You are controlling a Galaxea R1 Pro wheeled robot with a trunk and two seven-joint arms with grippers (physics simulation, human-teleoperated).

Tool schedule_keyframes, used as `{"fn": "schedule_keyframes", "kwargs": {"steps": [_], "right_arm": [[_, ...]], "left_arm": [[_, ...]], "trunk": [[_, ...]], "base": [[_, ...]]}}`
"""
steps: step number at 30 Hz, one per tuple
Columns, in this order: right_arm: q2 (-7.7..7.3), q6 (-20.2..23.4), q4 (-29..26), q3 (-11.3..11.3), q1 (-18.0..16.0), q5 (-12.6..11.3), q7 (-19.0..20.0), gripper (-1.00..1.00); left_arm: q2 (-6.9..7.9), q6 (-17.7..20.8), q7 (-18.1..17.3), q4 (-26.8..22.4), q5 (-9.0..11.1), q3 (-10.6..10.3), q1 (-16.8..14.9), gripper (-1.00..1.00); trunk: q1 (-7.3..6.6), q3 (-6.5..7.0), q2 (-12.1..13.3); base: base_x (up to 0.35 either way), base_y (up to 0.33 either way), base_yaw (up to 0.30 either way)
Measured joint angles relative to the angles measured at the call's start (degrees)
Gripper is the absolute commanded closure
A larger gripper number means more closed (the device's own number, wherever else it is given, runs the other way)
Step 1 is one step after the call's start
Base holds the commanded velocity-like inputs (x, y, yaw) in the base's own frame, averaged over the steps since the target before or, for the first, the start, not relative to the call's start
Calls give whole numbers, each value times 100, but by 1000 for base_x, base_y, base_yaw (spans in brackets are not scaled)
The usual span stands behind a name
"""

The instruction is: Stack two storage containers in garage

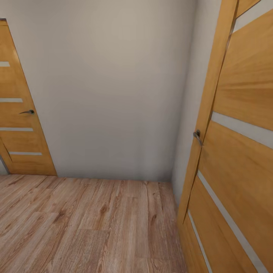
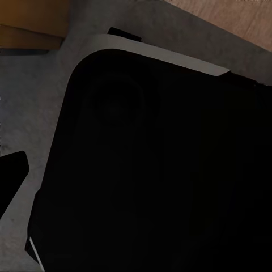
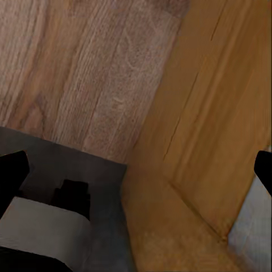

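A honey-brown slatted wooden door [image 1: 242, 151] is seen ajar beside a plain grey wall [image 1: 113, 94]; passage is best steered wide of it. The right tool is open; the left tool's state can't be told.

A large black rounded-corner panel [image 2: 158, 170] with a grey edge lies over grey surface [image 2: 34, 102] and wood planks [image 2: 238, 22].
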Motion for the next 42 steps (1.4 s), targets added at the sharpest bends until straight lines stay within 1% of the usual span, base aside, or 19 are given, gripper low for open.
{"fn": "schedule_keyframes", "kwargs": {"steps": [1, 3, 6, 9, 16, 42], "right_arm": [[-6, -178, 1, 0, 290, -6, 3, -100], [-14, -696, -14, 1, 843, -14, 4, -100], [-16, -1146, -14, 3, 1259, -25, 10, -100], [-19, -1276, -12, 3, 1402, -26, 16, -100], [-32, -1282, -14, 3, 1477, 5, 14, -100], [-62, -1273, -15, 43, 1482, 27, -58, -100]], "left_arm": [[-3, 0, 3, 0, 2, 1, 0, -100], [-1, 0, 11, 0, 7, 2, 0, -100], [1, 0, 20, 1, 12, 3, 0, -100], [1, -1, 28, 1, 14, 5, 0, -100], [1, -1, 32, 2, 15, 11, 0, -100], [1, 0, 26, 0, 10, -14, 0, -100]], "trunk": [[0, 0, 0], [0, 0, 0], [0, 1, 0], [0, 1, 0], [0, 1, 0], [0, 1, 0]], "base": [[0, 0, 0], [0, 0, 0], [0, 0, 0], [0, 0, 0], [0, 0, 0], [0, 0, 0]]}}
